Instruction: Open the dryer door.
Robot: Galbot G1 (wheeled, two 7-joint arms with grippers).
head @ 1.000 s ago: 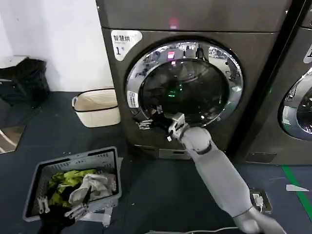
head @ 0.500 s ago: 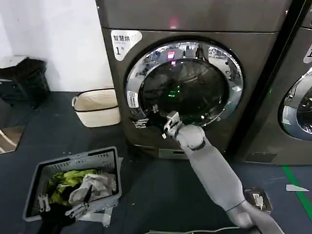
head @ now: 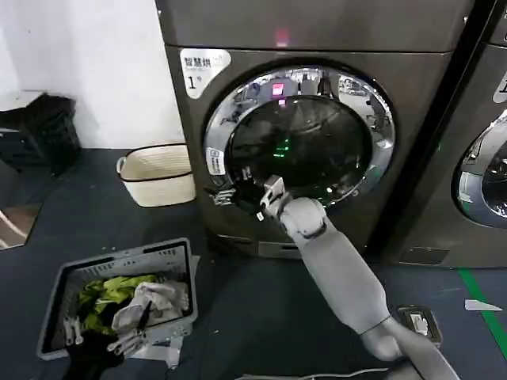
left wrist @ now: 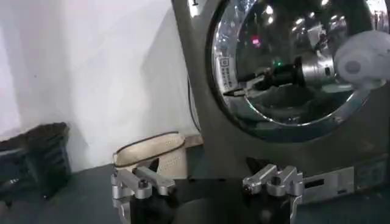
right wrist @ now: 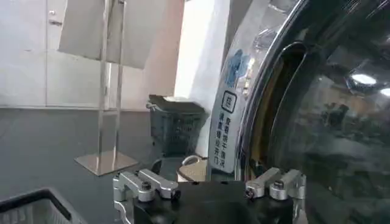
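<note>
The dryer door (head: 372, 119) is a large round porthole with a chrome ring around dark glass, and it sits flat against the machine front. It appears again in the left wrist view (left wrist: 226, 91) and the right wrist view (right wrist: 244, 103). My right gripper (head: 224, 195) is open at the ring's lower left edge, beside a white sticker (head: 215, 161). From the left wrist I see that right gripper (left wrist: 239, 86) against the rim. In its own view the right gripper (right wrist: 210, 184) has the ring's edge by one finger (right wrist: 274, 182). My left gripper (head: 99, 339) hangs open and low, over the grey crate; it is empty (left wrist: 207, 181).
A grey laundry crate (head: 186, 265) with clothes stands on the floor at the front left. A cream basket (head: 158, 176) sits beside the dryer, and a black bin (head: 40, 131) stands by the wall. A second machine (head: 475, 229) is on the right. Green tape (head: 483, 313) marks the floor.
My right gripper has slid left along the lower part of the door, from under the glass to the ring's lower left edge. The door has not moved. The left arm has stayed put.
</note>
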